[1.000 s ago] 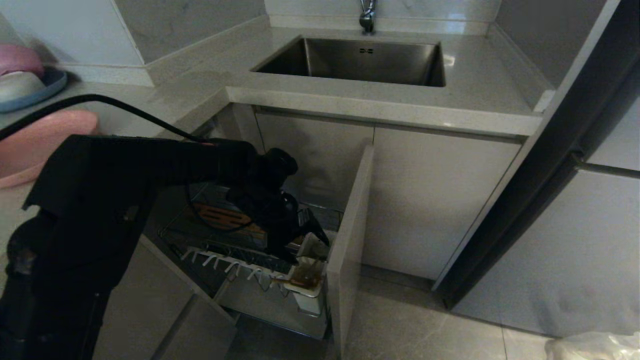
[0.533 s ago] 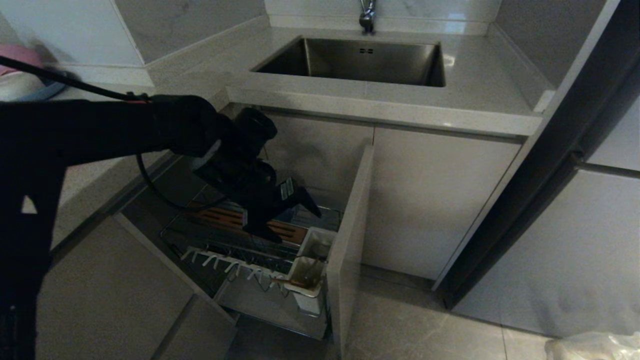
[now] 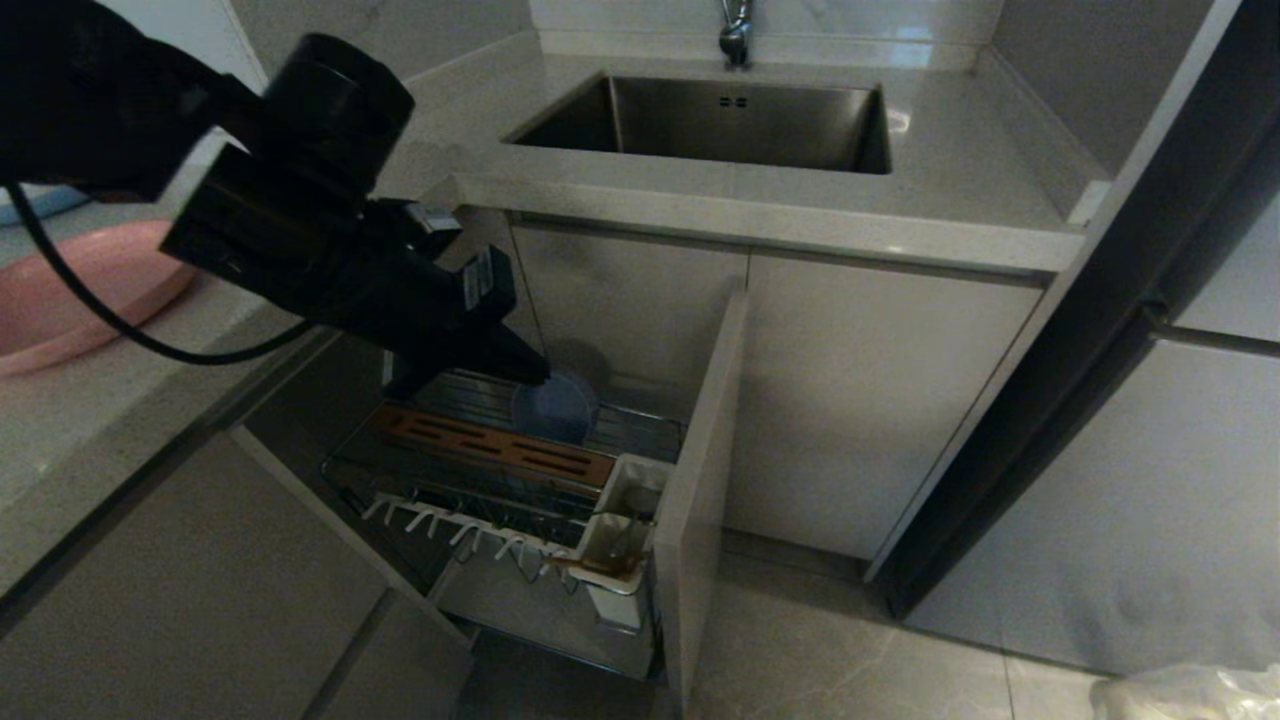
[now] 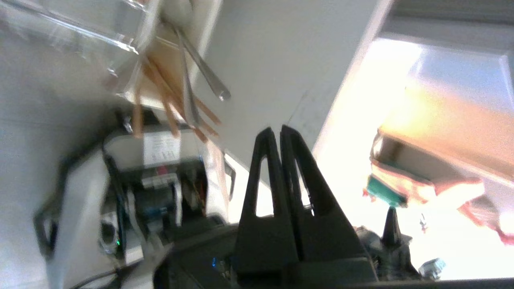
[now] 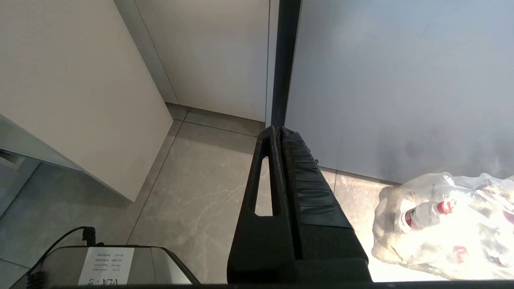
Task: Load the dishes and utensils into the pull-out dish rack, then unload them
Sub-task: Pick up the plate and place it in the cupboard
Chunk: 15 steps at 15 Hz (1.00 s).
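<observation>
Grey stone counter (image 3: 960, 150) wraps around a steel sink (image 3: 720, 120) in a kitchen corner, and below it the pull-out dish rack (image 3: 500, 470) stands drawn out on its beige front panel. A second ago the left gripper (image 3: 505, 360) was low over the white utensil cups at the rack's near corner, jaws spread; now it has lifted clear toward the counter and its fingers (image 4: 277, 168) are pressed together on nothing. The chopsticks (image 4: 168, 108) and the spoon (image 4: 204, 76) stand in the utensil cup (image 3: 610, 545), blurred in the left wrist view, so the utensils appear delivered. With the arm out of the way, the blue-grey bowl (image 3: 553, 408) shows propped on the wire at the back of the rack. The pink plate (image 3: 70, 300) is on the counter to the left, outside the rack, so loading looks unfinished and the plate is probably next. The right gripper (image 5: 281, 136) hangs parked over the floor tiles, jaws together and empty, near a clear plastic bag of bottles (image 5: 445, 224).

A white sticker on the robot's base (image 5: 106, 265) carries small print, upside down and too small to read; the sticker on the left gripper's body is likewise illegible.
</observation>
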{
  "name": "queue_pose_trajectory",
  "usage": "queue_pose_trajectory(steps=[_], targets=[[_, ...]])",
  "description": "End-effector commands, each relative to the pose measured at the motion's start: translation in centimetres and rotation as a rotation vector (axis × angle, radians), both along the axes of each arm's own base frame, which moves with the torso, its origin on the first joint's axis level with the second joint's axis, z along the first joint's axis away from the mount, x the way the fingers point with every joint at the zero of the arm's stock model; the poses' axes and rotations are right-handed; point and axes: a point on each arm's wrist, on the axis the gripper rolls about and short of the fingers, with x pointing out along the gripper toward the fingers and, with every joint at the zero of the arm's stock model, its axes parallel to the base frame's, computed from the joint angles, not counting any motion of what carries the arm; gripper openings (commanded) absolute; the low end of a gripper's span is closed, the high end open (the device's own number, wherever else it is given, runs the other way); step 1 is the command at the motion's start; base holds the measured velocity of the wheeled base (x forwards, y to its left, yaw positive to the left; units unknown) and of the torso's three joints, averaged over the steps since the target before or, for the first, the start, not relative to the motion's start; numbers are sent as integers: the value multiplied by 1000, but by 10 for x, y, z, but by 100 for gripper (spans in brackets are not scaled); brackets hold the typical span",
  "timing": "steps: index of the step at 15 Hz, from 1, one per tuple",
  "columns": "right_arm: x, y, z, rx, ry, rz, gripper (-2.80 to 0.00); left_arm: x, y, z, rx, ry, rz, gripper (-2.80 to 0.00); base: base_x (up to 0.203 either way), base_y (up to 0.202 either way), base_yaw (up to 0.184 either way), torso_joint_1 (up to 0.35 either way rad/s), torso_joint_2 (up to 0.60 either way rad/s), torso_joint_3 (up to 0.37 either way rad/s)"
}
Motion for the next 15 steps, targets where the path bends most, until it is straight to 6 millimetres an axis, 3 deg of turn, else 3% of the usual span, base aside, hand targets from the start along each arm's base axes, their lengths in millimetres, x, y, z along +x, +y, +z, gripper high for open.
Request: queue_pose_trajectory(steps=[1, 4, 9, 12, 15], targets=[[0, 0, 0, -1, 1, 1, -280, -33, 19, 31, -11, -117, 51, -280, 0, 0, 0, 0, 0, 0], [0, 0, 0, 0, 1, 0, -280, -58, 56, 60, 60, -308, 228, -280, 0, 0, 0, 0, 0, 0], [0, 0, 0, 0, 1, 0, -280, -80, 118, 84, 222, -502, 481, -280, 0, 0, 0, 0, 0, 0], [0, 0, 0, 0, 1, 0, -280, -79, 144, 91, 407, -592, 545, -280, 0, 0, 0, 0, 0, 0], [0, 0, 0, -1, 1, 1, -280, -52, 162, 84, 578, -579, 652, -280, 0, 0, 0, 0, 0, 0]])
